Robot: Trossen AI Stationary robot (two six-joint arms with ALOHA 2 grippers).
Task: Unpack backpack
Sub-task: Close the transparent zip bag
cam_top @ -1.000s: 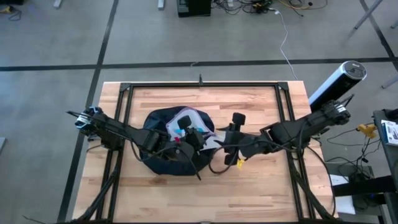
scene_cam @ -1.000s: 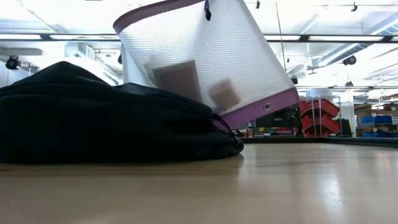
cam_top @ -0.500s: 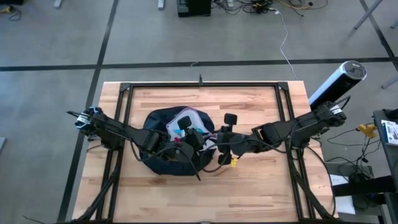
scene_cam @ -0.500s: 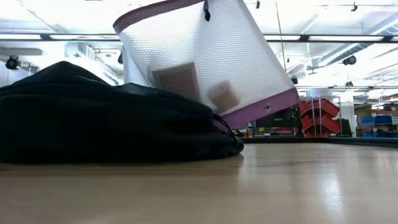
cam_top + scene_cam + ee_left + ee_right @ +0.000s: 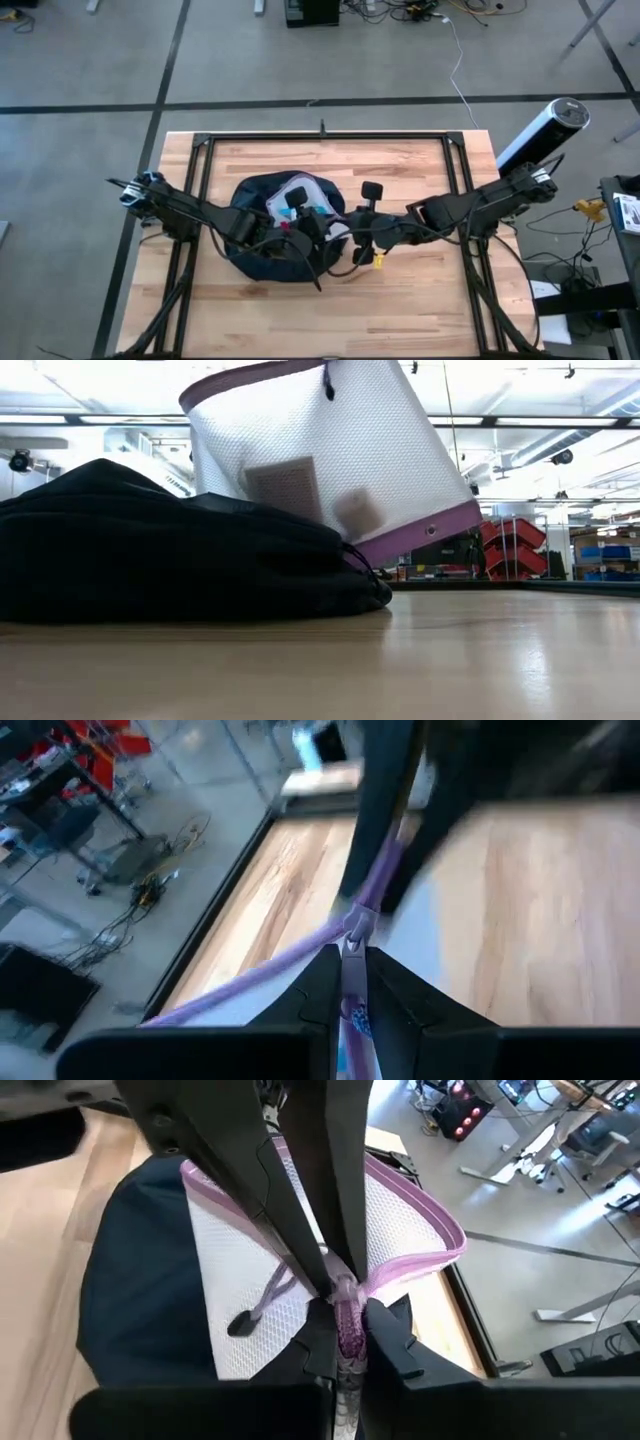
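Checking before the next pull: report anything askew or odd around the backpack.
The mesh pouch stands tilted, half out of the backpack, leaning toward the bare tabletop. Both the left hand and the right hand are shut on its purple edge. Nothing looks spilled or damaged.

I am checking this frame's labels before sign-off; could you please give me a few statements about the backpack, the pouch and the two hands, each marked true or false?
1. The mesh pouch sticks up out of the backpack. True.
2. The right hand is open and clear of the pouch. False: it is shut on the pouch's purple edge.
3. The left hand pinches the pouch's purple edge. True.
4. The pouch lies flat on the table beside the backpack. False: it stands partly inside the backpack.
5. The backpack is bright red. False: it is dark navy.
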